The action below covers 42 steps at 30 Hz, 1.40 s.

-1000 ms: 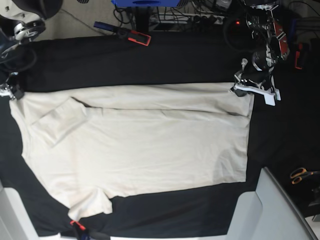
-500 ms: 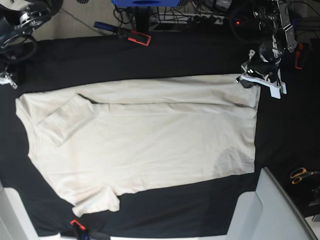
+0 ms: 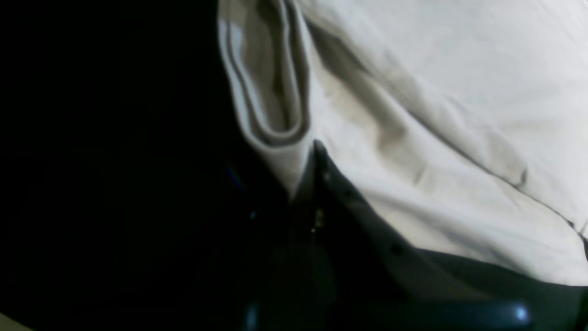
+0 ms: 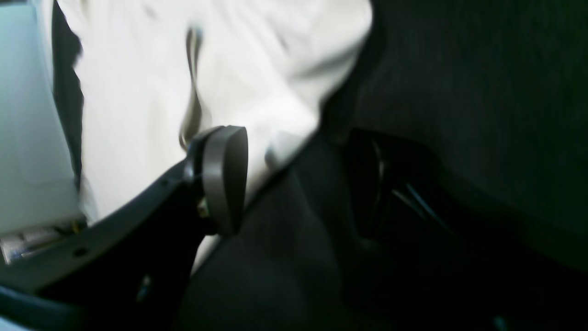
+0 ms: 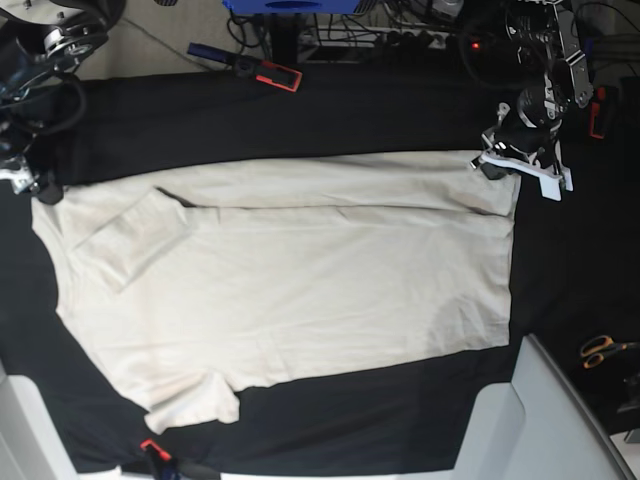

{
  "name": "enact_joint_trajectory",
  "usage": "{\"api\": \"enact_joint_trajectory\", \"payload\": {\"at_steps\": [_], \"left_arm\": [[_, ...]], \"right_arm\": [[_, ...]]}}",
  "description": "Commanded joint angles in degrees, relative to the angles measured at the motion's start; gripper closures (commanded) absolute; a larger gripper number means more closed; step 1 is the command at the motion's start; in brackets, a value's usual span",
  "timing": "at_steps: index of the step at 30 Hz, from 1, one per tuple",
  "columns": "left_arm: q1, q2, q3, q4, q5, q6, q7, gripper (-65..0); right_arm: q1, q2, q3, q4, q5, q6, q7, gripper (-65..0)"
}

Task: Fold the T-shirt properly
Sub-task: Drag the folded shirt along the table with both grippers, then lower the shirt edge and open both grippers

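Cream T-shirt (image 5: 290,290) lies spread flat on the black table cover (image 5: 300,110), one long edge already folded in, and our left gripper (image 3: 314,151) has its jaws pinched tight on the hem corner. Our right gripper (image 4: 275,151) shows its jaws parted, off the cloth by the shoulder. We'd regrip there and keep the edge taut so the fold stays straight.

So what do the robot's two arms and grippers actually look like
Both arms are mostly black. The left gripper has white plastic jaw plates below a black body with red trim and loose dark cables. The right gripper is black with small white parts, beneath a silvery round joint. Up close, the right gripper's fingers are dark with rounded grey pads.
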Motion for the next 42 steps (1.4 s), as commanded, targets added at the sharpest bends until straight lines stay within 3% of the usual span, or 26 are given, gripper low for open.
{"api": "enact_joint_trajectory", "payload": {"at_steps": [1, 12, 14, 17, 18, 20, 22, 34, 42], "left_arm": [[-0.16, -0.71, -0.23, 0.91, -0.40, -0.01, -0.85, 0.0], [-0.24, -0.71, -0.41, 0.99, -0.40, -0.01, -0.85, 0.0], [-0.24, -0.71, -0.41, 0.99, -0.40, -0.01, -0.85, 0.0], [-0.33, -0.71, -0.41, 0.99, -0.40, -0.01, -0.85, 0.0], [-0.33, -0.71, -0.41, 0.99, -0.40, -0.01, -0.85, 0.0], [-0.33, -0.71, -0.32, 0.99, -0.40, -0.01, -0.85, 0.0], [-0.33, -0.71, -0.32, 0.99, -0.40, -0.01, -0.85, 0.0], [-0.16, -2.03, -0.23, 1.17, -0.40, -0.01, -0.68, 0.0], [0.99, -3.44, -0.23, 1.35, -0.40, -0.01, -0.59, 0.0]], "right_arm": [[0.85, 0.89, -0.21, -0.77, -0.67, -0.16, 0.53, -33.9], [4.36, 4.32, -0.21, -9.73, -0.76, -0.16, 3.61, -32.9], [4.45, 4.41, -0.29, -9.73, -0.76, -0.16, 3.61, -26.0], [4.36, 4.41, -0.29, -9.73, -0.76, -0.16, 3.43, -3.0], [4.36, 4.32, -0.29, -9.73, -0.76, -0.16, 3.26, 0.0], [4.28, 4.32, -0.29, -9.73, -0.76, -0.16, 3.26, -2.4], [4.19, 4.32, -0.29, -9.73, -0.76, -0.16, 3.17, 0.0], [-0.82, 3.97, -0.29, -5.51, -0.67, -0.16, 1.24, -0.3], [-2.32, 2.56, -0.03, 7.06, -0.41, -0.16, -7.82, -0.3]]}}
